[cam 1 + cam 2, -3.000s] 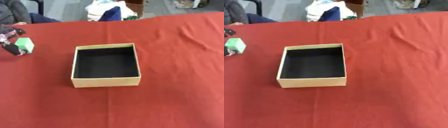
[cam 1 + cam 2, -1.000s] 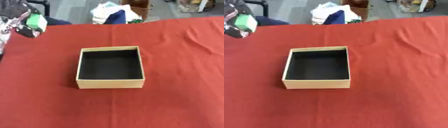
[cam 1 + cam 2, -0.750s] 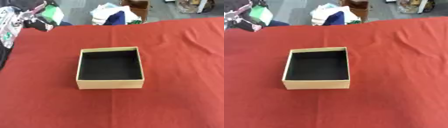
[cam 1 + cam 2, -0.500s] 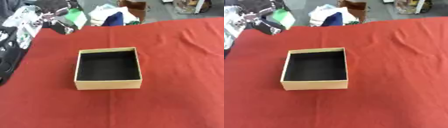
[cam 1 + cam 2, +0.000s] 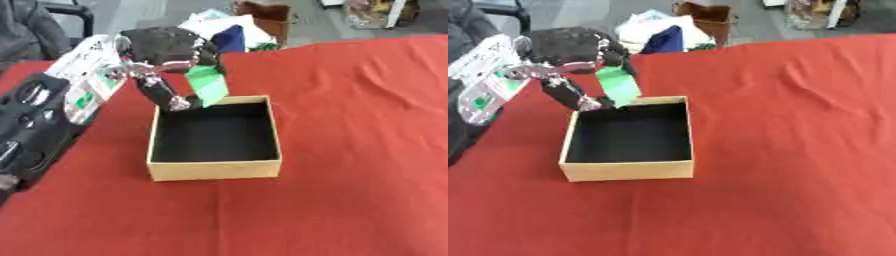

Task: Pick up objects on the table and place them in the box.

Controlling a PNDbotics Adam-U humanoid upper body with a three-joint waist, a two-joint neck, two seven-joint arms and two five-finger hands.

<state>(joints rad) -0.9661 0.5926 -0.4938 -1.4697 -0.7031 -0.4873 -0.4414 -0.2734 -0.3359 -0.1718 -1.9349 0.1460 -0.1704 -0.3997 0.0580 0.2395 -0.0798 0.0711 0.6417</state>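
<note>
Left hand (image 5: 166, 52) at 11 o'clock of box (image 5: 214, 170), fingers curled round green block (image 5: 207, 85), pinching it from the left. Block hangs tilted over box's far-left rim, lower end near black interior, not yet inside; likely held high to clear wall before drop. Box sits mid-table on red cloth (image 5: 359, 150), open, nothing visible inside. Right hand not visible. Next, judged: shift block toward 5 o'clock over cavity, then release.

Red tablecloth (image 5: 350, 125); grey floor (image 5: 149, 12) beyond; clutter pile (image 5: 658, 31).
</note>
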